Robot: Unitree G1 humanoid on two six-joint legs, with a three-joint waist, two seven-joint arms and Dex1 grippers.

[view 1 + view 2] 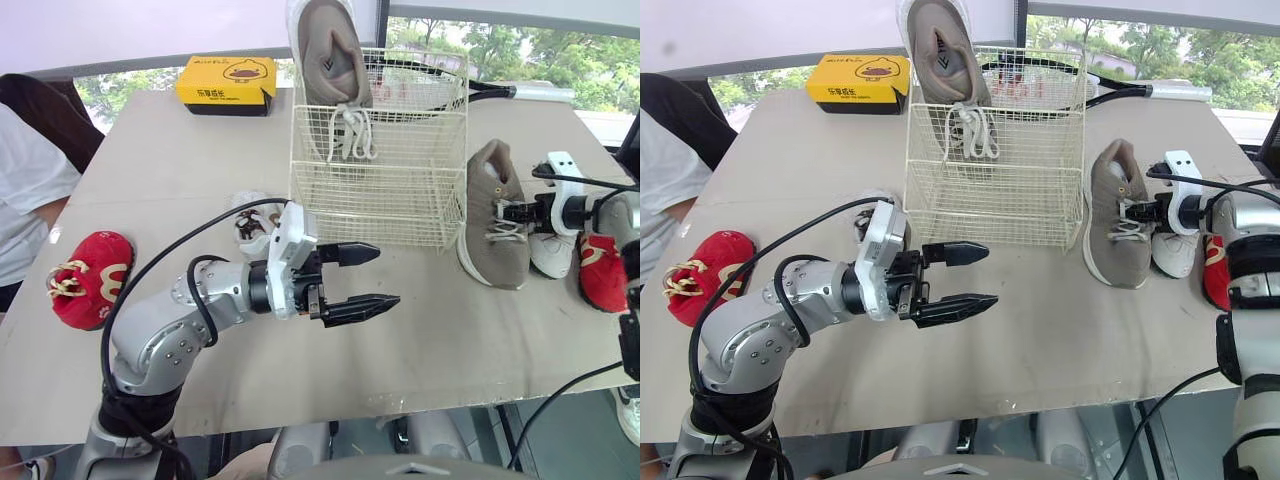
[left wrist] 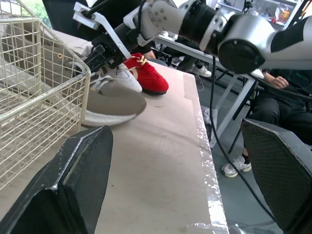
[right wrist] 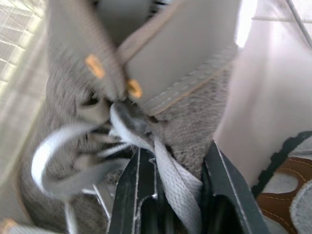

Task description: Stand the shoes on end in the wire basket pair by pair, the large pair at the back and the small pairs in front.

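Wire basket: first grey shoe stood at back | your right gripper pinches second grey shoe beside it | left gripper agape, empty | small shoes outside

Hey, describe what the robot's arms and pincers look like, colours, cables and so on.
The left arm and right arm are rounded silver segments with black joints. Each wrist has a white housing. The left pincer and right pincer each have two black, wedge-shaped fingers. Black cables loop along both arms.
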